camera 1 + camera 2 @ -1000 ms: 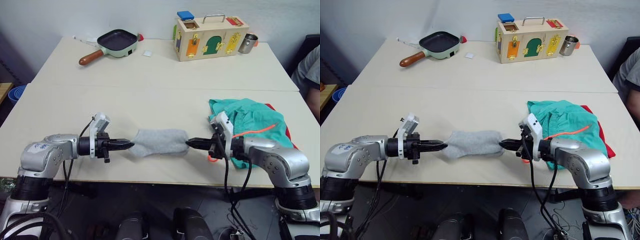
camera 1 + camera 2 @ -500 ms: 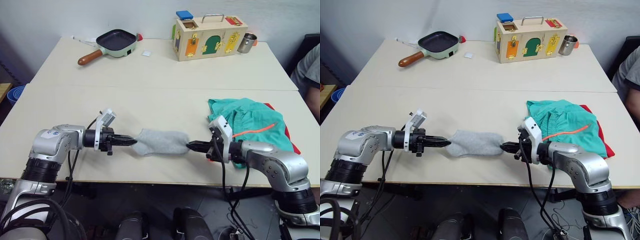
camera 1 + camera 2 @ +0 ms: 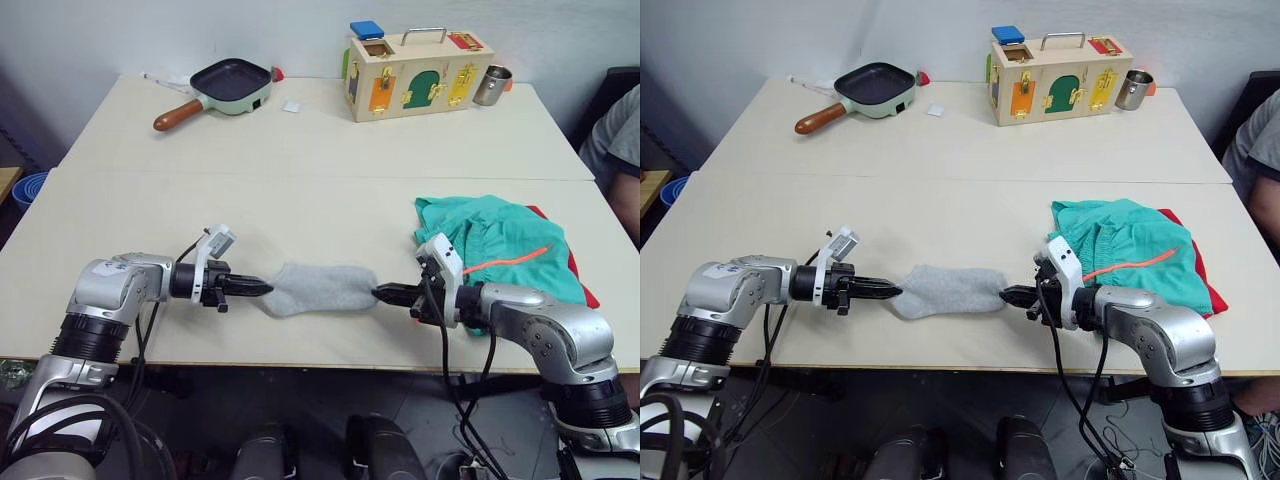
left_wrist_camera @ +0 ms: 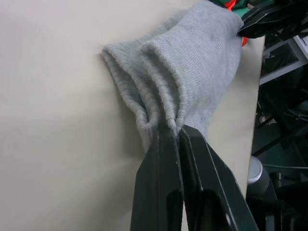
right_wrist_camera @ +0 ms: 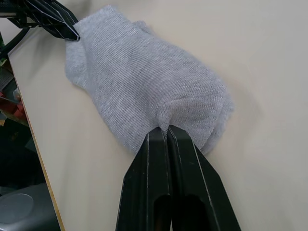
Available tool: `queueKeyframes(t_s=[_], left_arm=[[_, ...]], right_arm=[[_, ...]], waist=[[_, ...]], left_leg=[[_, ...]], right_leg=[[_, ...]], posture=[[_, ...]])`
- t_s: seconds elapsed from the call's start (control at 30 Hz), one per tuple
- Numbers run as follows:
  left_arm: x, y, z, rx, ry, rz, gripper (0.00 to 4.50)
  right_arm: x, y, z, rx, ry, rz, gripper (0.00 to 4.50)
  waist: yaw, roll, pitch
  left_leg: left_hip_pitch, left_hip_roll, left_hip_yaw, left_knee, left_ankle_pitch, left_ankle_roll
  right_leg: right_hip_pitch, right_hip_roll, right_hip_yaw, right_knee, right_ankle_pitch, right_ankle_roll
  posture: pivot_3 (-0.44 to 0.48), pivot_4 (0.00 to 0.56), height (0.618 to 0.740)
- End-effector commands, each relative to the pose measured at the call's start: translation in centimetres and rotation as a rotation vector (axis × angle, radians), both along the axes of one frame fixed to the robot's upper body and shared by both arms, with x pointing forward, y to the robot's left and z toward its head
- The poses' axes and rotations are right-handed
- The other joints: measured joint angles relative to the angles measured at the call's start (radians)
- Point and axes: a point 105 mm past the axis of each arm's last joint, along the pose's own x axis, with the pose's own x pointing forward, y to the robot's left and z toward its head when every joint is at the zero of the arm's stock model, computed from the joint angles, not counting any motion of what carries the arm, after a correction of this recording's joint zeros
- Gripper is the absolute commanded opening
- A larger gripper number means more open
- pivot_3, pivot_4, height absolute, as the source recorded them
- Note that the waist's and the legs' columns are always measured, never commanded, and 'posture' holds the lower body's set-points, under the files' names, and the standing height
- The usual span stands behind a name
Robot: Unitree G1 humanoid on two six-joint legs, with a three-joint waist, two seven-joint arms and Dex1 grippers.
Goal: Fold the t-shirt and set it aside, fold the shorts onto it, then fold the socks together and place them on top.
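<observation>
Nearest the desk's (image 3: pixel 300 200) front edge, the socks (image 3: pixel 318 288) are stacked as one grey bundle, stretched between the two arms. The left gripper (image 3: pixel 262 288) is pinched tight on the cuff end, where the wrist view shows two ribbed cuffs side by side; the right gripper (image 3: pixel 380 292) is closed on the toe end. Over the last second the left arm has drawn its elbow in and the bundle has shifted slightly toward the right, coming down a little toward the desk between the grippers. I judge the pairing to be done, so what is left is folding the pair and carrying it to the pile.

Just beyond the right arm, the shorts (image 3: pixel 500 240) rest folded on the t-shirt (image 3: pixel 578 278), whose red edge peeks out beneath.

Farther back stand a frying pan (image 3: pixel 232 82), apparently empty, a wooden latch box (image 3: pixel 415 72) with a blue block on top, and a metal cup (image 3: pixel 494 85) whose contents cannot be seen.
</observation>
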Motion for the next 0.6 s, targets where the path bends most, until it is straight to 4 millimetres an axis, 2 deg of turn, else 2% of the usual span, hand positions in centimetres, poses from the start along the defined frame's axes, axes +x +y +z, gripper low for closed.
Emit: queueKeyframes(t_s=[0.03, 0.3, 0.43, 0.47, 0.5, 0.6], left_arm=[[0.4, 0.6, 1.3, 0.011, -0.050, 0.012, 0.00], [1.3, 0.3, 1.5, -0.007, -0.083, 0.049, 0.00], [1.0, 0.3, 1.3, 0.004, -0.085, 0.028, 0.00], [0.8, 0.3, 1.3, 0.004, -0.089, 0.025, 0.47], [0.7, 0.3, 1.2, 0.002, -0.091, 0.020, 0.65], [0.8, 0.6, 1.3, 0.002, -0.112, 0.044, 1.55]], right_arm=[[0.0, 0.5, 0.5, 0.008, -0.028, 0.023, 0.02], [0.2, 0.8, -0.4, 0.007, -0.030, 0.019, 0.02], [0.1, 0.8, -0.4, 0.018, -0.034, 0.014, 0.02], [0.0, 0.7, -0.5, 0.036, -0.002, 0.001, 0.00], [-0.9, 0.9, -0.6, 0.035, 0.035, 0.053, 0.00], [-0.4, 0.4, -0.4, 0.040, -0.022, 0.009, 0.65]], waist=[[0.000, 0.000, 0.000], [0.002, 0.000, 0.000], [0.000, 0.000, 0.000], [0.000, 0.000, 0.000], [0.000, 0.000, 0.000], [0.000, 0.000, 0.000]], left_leg=[[0.000, 0.000, 0.000, 0.000, 0.000, 0.000], [0.000, 0.000, 0.000, 0.000, 0.000, 0.000], [0.000, 0.000, 0.000, 0.001, 0.000, 0.000], [0.000, 0.000, 0.000, 0.001, 0.000, 0.000], [0.000, 0.000, 0.000, 0.001, 0.000, 0.000], [0.000, 0.001, 0.000, 0.001, 0.000, 0.000]], right_leg=[[0.000, 0.000, 0.000, 0.000, 0.000, 0.000], [0.000, 0.000, 0.000, 0.000, 0.000, 0.000], [0.000, 0.000, 0.000, 0.003, 0.000, 0.000], [0.000, 0.000, 0.000, 0.004, 0.000, 0.000], [0.000, 0.000, 0.000, 0.005, 0.000, 0.000], [0.000, 0.001, 0.000, 0.005, 0.000, 0.000]], posture=[[0.000, 0.150, 0.740], [0.000, 0.150, 0.740], [0.000, 0.150, 0.740], [0.000, 0.150, 0.740], [0.000, 0.150, 0.740], [0.000, 0.150, 0.740]])
